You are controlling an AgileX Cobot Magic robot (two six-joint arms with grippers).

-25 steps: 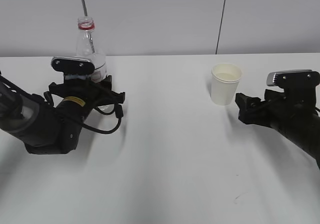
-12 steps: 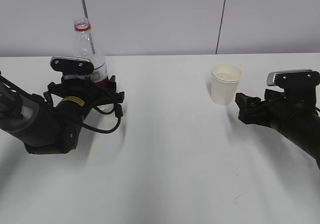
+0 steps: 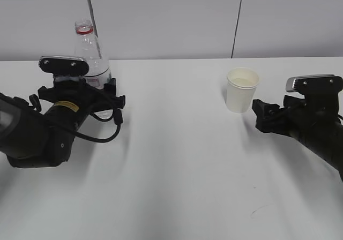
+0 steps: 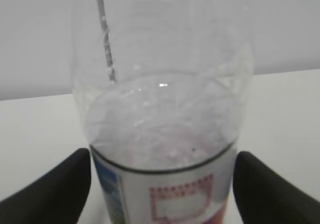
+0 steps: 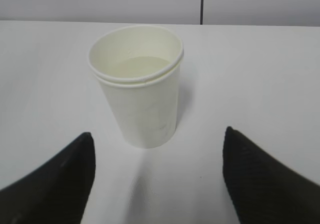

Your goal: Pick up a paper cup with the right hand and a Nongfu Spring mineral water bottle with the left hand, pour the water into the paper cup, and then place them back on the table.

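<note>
The Nongfu Spring mineral water bottle [image 3: 92, 62] stands upright at the left, clear, with a red neck ring, a red-and-white label and no cap. My left gripper [image 3: 92, 90] is shut on it at label height; in the left wrist view the black fingers [image 4: 60, 189] press both sides of the bottle [image 4: 165, 134], droplets on its wall. The paper cup [image 3: 242, 92] stands on the table [image 3: 177, 159] at the right. My right gripper [image 3: 262, 115] is open just right of it, not touching. In the right wrist view the cup [image 5: 140, 99] sits ahead of the gripper [image 5: 157, 179] and shows a pale flat surface inside.
A grey wall runs behind the table, with a thin vertical rod [image 3: 89, 1] behind the bottle and a dark seam [image 3: 238, 15] behind the cup. A small dark scuff [image 3: 260, 212] marks the tabletop at the front right.
My left gripper has moved left and slightly back with the bottle in it. The right gripper and the cup have not moved.
</note>
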